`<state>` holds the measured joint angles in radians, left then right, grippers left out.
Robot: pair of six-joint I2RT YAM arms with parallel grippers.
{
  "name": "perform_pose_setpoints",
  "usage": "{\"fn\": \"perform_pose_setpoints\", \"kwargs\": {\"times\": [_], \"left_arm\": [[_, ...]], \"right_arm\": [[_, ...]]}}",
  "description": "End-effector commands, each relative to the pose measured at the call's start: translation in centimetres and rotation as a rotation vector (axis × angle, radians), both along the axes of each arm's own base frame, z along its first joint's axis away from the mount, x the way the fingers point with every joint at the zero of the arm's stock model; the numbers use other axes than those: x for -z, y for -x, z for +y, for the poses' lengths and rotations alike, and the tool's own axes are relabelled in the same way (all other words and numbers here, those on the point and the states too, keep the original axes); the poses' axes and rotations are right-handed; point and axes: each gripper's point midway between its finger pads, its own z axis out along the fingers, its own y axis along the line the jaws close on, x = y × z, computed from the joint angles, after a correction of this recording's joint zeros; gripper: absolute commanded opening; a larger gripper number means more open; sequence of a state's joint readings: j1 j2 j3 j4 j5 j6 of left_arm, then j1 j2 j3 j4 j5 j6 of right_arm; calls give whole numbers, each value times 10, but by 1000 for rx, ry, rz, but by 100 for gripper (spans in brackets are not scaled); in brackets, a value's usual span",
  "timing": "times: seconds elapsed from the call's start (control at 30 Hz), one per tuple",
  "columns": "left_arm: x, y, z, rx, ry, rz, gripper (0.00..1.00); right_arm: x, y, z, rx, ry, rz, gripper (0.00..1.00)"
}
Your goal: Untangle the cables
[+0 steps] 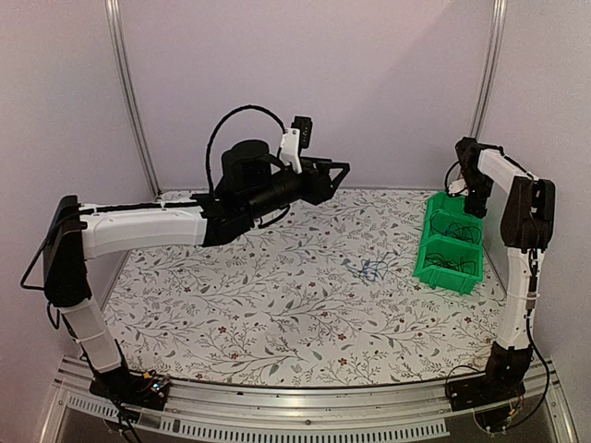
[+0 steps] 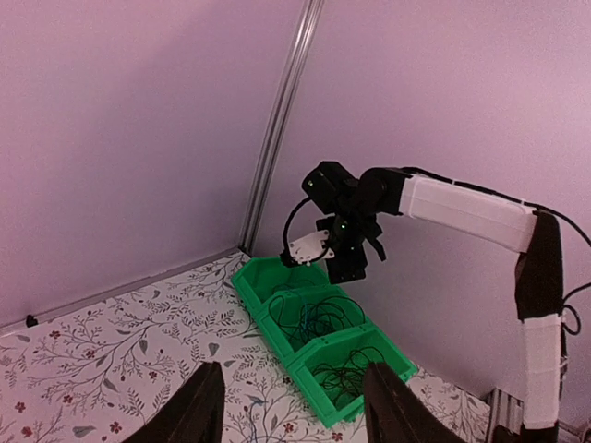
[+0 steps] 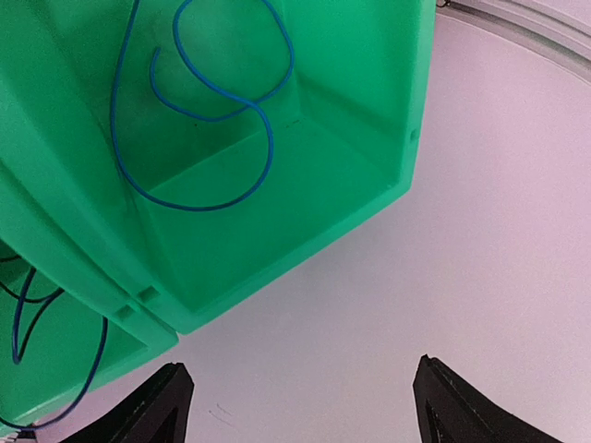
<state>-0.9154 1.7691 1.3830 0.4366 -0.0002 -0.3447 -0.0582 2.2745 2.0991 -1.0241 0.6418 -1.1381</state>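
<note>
The cables lie mostly in a green three-part bin [image 1: 450,247]. Black cables with a blue one fill the middle part [image 2: 320,318], and black cables fill the near part [image 2: 358,371]. A blue cable [image 3: 214,120] loops in the end part by the wall. A tangle of thin blue cables [image 1: 374,269] lies on the floral table just left of the bin. My right gripper [image 3: 309,411] hangs open and empty over the bin's far end [image 1: 467,197]. My left gripper [image 2: 294,406] is open with nothing between its fingers, held high over the back of the table [image 1: 338,171] and facing the bin.
Pale walls close the cell at the back and on both sides, with metal posts [image 1: 127,92] in the corners. The bin stands against the right wall. The left arm [image 1: 148,226] stretches across the left half of the table above the floral cloth [image 1: 259,305].
</note>
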Motion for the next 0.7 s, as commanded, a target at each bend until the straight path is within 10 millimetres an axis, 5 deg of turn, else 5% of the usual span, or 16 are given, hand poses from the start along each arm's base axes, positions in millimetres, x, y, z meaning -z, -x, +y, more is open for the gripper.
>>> {"fn": "perform_pose_setpoints", "kwargs": {"times": [0.0,0.1,0.47,0.67], "left_arm": [[3,9,-14,113,16,-23,53],[5,10,-12,112,3,-25,53],[9,13,11,68,-57,16,53],[5,10,18,27,-79,39,52]], "right_arm": [[-43,-4,0,-111,50,-6,88],[-57,-11,15,-138,-46,-70,85],[-41,-3,131,-84,-791,-184,53],[-23,-7,155,27,-979,-164,44]]}}
